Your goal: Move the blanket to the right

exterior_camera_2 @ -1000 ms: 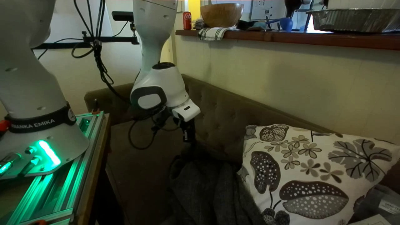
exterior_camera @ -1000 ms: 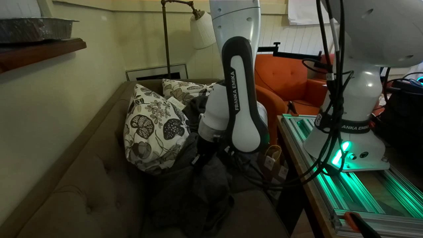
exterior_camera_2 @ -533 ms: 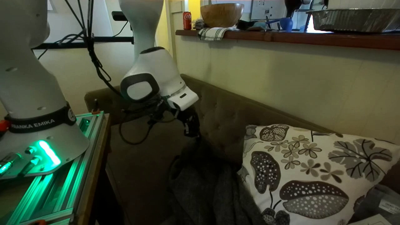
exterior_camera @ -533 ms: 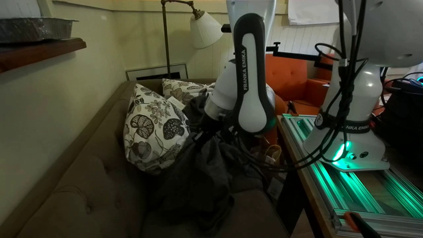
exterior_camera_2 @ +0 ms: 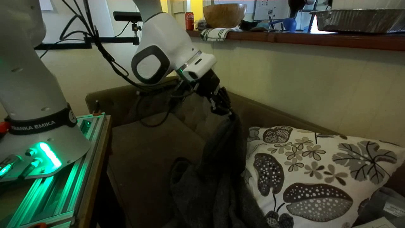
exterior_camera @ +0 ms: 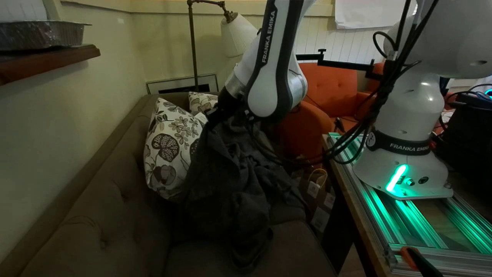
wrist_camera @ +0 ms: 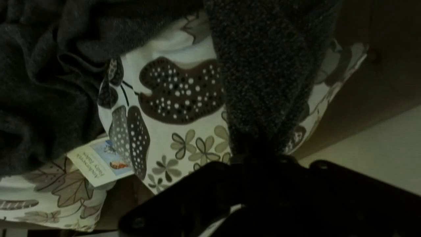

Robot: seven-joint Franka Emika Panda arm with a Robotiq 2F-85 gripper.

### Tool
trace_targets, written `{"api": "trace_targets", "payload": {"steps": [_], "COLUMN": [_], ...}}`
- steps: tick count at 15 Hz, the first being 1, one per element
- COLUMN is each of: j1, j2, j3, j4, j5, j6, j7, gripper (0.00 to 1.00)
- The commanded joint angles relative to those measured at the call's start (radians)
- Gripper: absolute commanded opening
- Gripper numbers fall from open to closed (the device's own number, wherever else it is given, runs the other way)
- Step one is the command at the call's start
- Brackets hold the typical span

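Wrist view: the black hand (wrist_camera: 258, 156) clenches a pinch of charcoal-grey fabric blanket (wrist_camera: 266, 75); in both exterior views the rest sags at six o'clock onto the brown tufted sofa (exterior_camera_2: 142, 158) — weight enough, I'd guess, to tug it free or drag the white floral-print cushion (wrist_camera: 179, 108).

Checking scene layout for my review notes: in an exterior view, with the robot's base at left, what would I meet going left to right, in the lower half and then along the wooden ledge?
Lower half: robot base, blanket, floral cushion. Along the wooden ledge: red can, wooden bowl, blue item, foil tray.
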Motion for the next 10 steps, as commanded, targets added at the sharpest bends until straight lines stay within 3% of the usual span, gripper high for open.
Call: {"api": "trace_targets", "payload": {"steps": [1,4,5,7,10], "j1": [0.038,0.063,0.042,0.054,0.055], "j2": [-0.182,-0.263,-0.169,-0.219,-0.234], "j3": [-0.012,0.001,-0.004,-0.001,-0.001], "j4": [-0.048,-0.003,0.001,0.004,0.001], "j5": [0.131,0.301,0.197,0.257,0.261], "j6": [-0.012,-0.021,-0.001,-0.005,-0.012], "j7": [-0.096,-0.197,-0.13,-0.166,-0.168], "gripper": [0.01,0.01,0.02,0.02,0.01]}}
